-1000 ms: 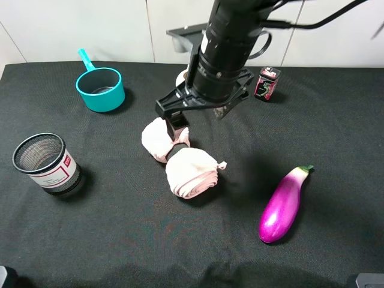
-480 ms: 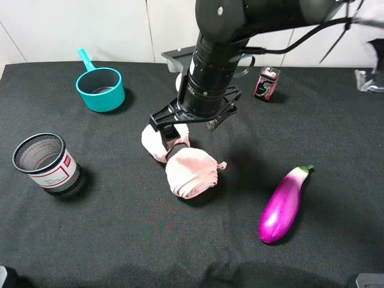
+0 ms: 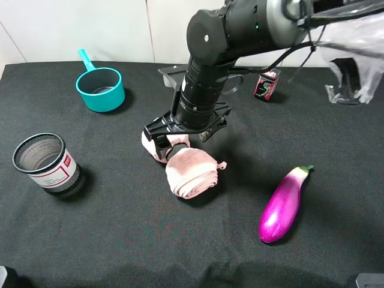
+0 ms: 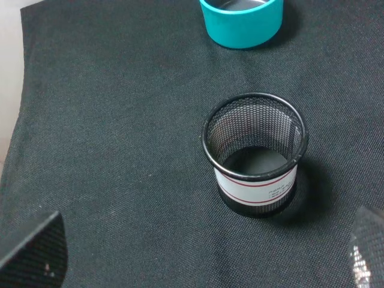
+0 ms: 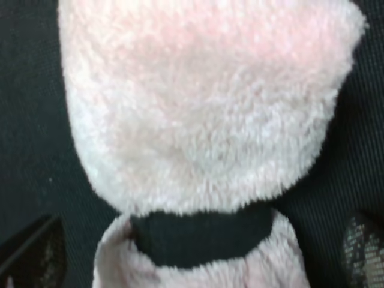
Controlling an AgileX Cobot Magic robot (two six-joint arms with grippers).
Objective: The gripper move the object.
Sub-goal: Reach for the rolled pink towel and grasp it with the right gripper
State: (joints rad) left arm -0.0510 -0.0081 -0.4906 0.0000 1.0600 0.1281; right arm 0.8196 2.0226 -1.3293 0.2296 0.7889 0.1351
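Right gripper (image 3: pixel 174 138) has dropped in the last second onto the cloth (image 3: pixel 191 173) at mid-table (image 3: pixel 120 240). Its jaws are spread, straddling the rear lump, not yet clenched; a grasp looks imminent. Left gripper (image 4: pixel 203 257): jaws spread, idle. Count: one cloth of two lumps, one eggplant (image 3: pixel 283 206), one scoop (image 3: pixel 100 89), one mesh cup (image 3: pixel 47 164), one can (image 3: pixel 266 83).
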